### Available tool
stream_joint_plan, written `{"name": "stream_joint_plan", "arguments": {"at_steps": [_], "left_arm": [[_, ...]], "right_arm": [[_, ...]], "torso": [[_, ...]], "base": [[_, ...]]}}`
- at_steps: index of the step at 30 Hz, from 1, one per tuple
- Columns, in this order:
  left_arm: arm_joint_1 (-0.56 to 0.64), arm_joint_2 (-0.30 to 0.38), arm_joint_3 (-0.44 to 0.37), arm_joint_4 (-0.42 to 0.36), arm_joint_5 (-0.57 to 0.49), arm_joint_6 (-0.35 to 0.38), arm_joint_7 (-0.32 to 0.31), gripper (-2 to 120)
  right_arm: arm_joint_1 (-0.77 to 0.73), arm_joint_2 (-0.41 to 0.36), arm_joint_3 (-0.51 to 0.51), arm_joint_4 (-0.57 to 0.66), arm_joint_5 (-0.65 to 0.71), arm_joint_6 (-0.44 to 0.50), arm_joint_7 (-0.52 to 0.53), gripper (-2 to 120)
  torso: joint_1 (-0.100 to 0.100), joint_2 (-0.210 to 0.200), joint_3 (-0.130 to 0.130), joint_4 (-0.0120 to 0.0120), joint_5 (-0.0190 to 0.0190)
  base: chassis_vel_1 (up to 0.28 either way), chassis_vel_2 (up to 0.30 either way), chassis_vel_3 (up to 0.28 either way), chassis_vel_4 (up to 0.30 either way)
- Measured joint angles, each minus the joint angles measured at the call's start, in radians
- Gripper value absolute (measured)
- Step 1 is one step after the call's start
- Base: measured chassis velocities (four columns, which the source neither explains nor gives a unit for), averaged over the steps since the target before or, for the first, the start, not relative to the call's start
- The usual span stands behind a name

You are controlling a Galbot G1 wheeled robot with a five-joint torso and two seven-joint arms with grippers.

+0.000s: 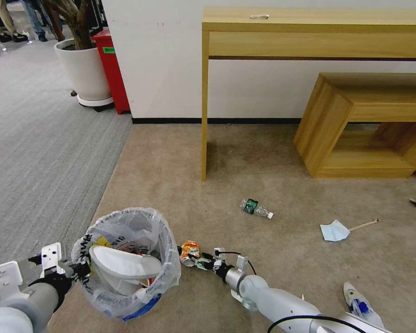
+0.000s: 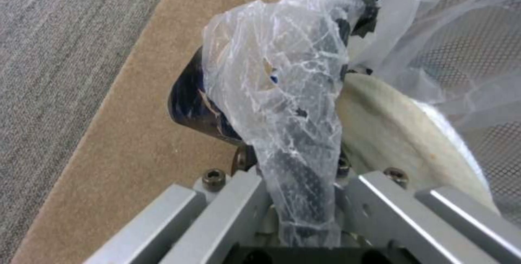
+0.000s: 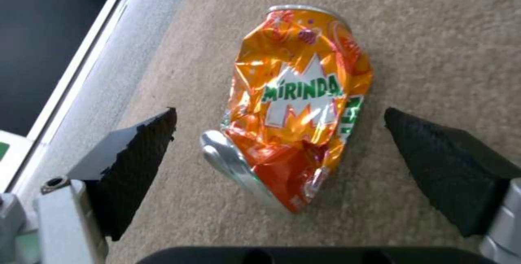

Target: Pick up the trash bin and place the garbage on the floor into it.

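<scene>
The left claw (image 1: 81, 269), at the lower left of the head view, is clamped on the rim of the trash bin (image 1: 125, 296), pinching the thin plastic liner (image 2: 282, 105) with it; a white slipper (image 1: 125, 264) already lies inside. Just beside the bin, at lower centre, the right claw (image 3: 282, 142) is spread wide with the crushed orange can (image 3: 296, 105) lying on the beige floor (image 1: 245, 162) between its fingertips (image 3: 141, 150), not yet touching. The can looks light, thin-walled, dented and slick; gripping across its flattened middle seems safest, since it may skid or buckle.
</scene>
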Motion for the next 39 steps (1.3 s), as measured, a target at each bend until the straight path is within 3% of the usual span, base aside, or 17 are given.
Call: {"name": "stream_joint_plan", "arguments": {"at_steps": [29,39], "left_arm": [[0.026,0.000,-0.009,0.000,-0.004,0.000,0.002,1],[0.031,-0.002,-0.010,0.000,-0.003,0.000,0.002,1]], "right_arm": [[0.014,0.056,0.000,-0.062,-0.027,-0.005,-0.025,97],[0.030,0.081,0.000,-0.076,-0.036,-0.006,-0.029,89]], "torso": [[0.000,0.000,0.000,0.0001,0.0001],[0.000,0.000,0.000,0.0000,0.0000]], "base": [[0.000,0.000,0.000,0.000],[0.000,0.000,0.000,0.000]]}}
